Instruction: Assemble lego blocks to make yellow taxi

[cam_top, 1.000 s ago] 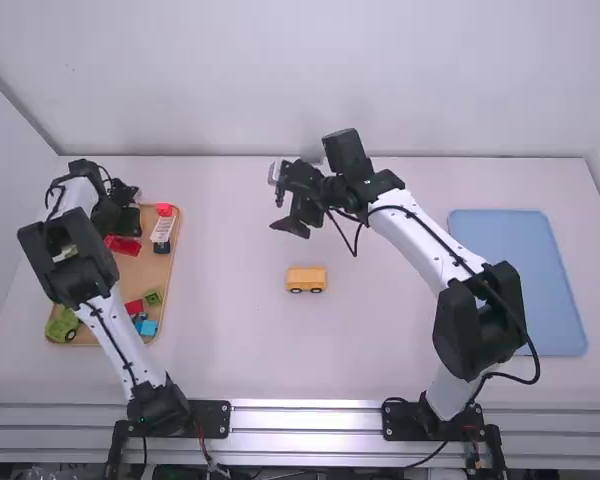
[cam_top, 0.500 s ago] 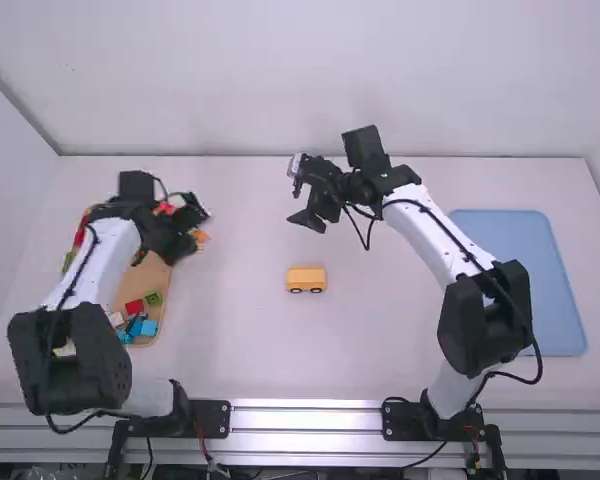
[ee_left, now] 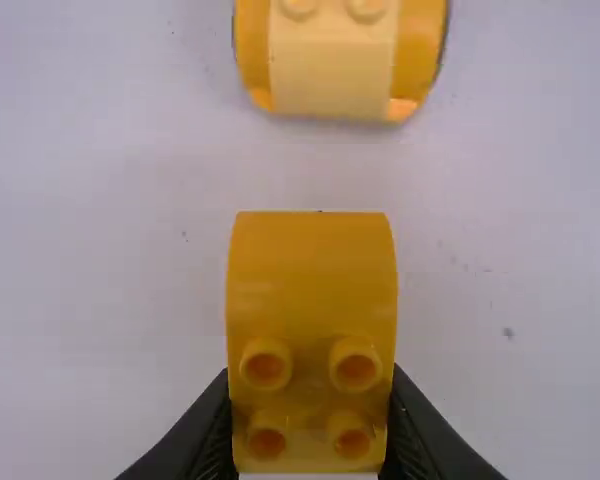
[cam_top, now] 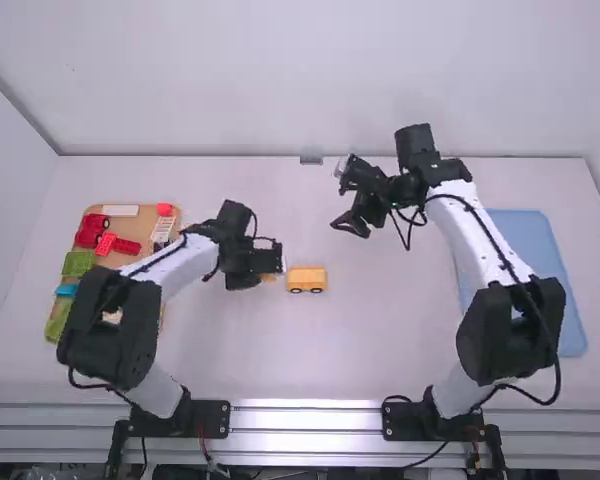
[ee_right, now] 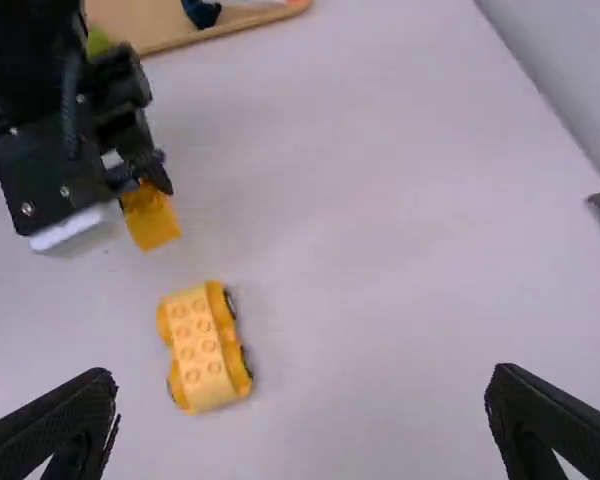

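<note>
Pinching a curved yellow plastic block (ee_left: 310,285), the left gripper (ee_left: 310,425) is just left of the yellow plastic car (cam_top: 306,279).

It looks like a robotics lab, with robot arms (cam_top: 485,235) on metal rails (cam_top: 305,418), a white table (cam_top: 380,345) and white walls (cam_top: 280,85).

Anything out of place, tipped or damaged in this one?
Nothing stands out. The yellow wheeled base sits upright on the table, with no visible damage. The left pincer holds a yellow block squarely between its fingers, and loose bricks lie in the tan tray.
</note>
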Motion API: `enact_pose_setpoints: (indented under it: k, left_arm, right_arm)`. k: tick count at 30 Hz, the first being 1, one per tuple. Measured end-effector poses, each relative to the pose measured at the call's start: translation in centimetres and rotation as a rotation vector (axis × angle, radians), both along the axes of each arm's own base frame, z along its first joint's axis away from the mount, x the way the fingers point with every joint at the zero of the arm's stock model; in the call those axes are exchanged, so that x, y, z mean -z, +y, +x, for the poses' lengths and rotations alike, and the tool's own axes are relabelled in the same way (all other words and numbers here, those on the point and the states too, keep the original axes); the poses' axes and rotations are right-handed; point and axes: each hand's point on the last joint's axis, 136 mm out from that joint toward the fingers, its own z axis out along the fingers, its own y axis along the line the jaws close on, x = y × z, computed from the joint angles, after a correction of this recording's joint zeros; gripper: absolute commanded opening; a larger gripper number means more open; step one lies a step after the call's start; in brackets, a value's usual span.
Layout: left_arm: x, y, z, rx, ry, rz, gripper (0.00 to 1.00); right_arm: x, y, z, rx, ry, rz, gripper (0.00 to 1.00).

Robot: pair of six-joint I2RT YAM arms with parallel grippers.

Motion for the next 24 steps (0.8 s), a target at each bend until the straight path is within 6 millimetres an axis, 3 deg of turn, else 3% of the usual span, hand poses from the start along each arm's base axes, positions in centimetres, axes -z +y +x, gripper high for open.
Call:
enact_pose_setpoints:
  k: [6,11,18,24]
  left_arm:
    - [2.4,0.4,-1.6,0.017,0.133,0.034,0.18]
    - [2.1,-0.1,0.1,0.029,0.155,0.037,0.17]
    - [2.3,-0.2,0.2,0.089,0.189,0.052,0.19]
    - [2.5,-0.4,1.0,0.101,0.151,0.046,0.25]
  right_arm:
    - [1.4,-1.1,2.4,0.156,-0.090,-0.025,0.99]
    - [3.7,-0.7,1.3,0.223,-0.093,-0.068,0.99]
    - [2.2,-1.9,0.8,0.279,-0.141,-0.055,0.99]
    - [2.3,-2.2,0.9,0.301,-0.129,-0.056,0.99]
